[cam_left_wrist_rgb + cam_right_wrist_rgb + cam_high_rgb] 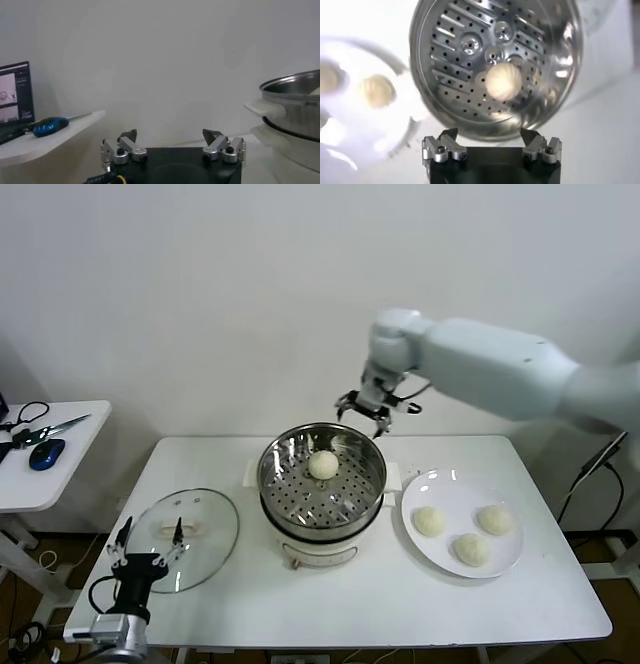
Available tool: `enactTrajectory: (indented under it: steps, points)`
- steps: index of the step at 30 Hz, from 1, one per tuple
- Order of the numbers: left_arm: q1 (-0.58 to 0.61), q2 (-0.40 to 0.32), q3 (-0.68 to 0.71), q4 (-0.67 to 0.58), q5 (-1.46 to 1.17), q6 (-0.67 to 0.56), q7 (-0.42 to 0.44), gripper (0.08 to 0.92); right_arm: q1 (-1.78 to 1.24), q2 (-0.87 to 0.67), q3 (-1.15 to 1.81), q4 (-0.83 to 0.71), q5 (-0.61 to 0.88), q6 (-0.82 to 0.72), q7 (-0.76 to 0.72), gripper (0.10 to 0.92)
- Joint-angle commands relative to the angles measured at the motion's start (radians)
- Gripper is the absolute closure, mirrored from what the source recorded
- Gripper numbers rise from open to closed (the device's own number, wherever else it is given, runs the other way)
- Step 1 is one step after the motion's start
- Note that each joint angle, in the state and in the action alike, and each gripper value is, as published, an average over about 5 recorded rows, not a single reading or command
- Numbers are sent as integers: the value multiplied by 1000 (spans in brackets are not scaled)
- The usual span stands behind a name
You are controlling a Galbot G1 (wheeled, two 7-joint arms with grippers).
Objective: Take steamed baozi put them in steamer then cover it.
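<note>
nearest, the left gripper (148,536) hangs low at the counter's (330,594) front edge, left of the steamer (322,484), its fingers spread wide and empty. just past it, the cover (183,538) lies flat on the counter left of the steamer. right of the steamer, a white plate (440,560) carries three steamed baozi (429,521). a fourth bun (323,465) sits on the steamer's perforated tray. beyond the steamer's far rim, the right gripper (373,412) hovers, fingers wide, holding nothing. no readable writing shows.
</note>
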Motion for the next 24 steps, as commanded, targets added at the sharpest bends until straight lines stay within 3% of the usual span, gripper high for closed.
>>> enactTrajectory:
  steps: [1, 8, 24]
  points:
    - [-1, -2, 1, -5, 2, 2, 0, 177, -100, -347, -18, 154, 311, -406, 44, 203]
    - [4, -4, 0, -6, 15, 6, 2, 177, -373, -383, 155, 115, 146, -414, 20, 203]
    - [16, -11, -11, 10, 26, 2, 1, 177, -645, -184, 378, -145, -112, -333, 13, 203]
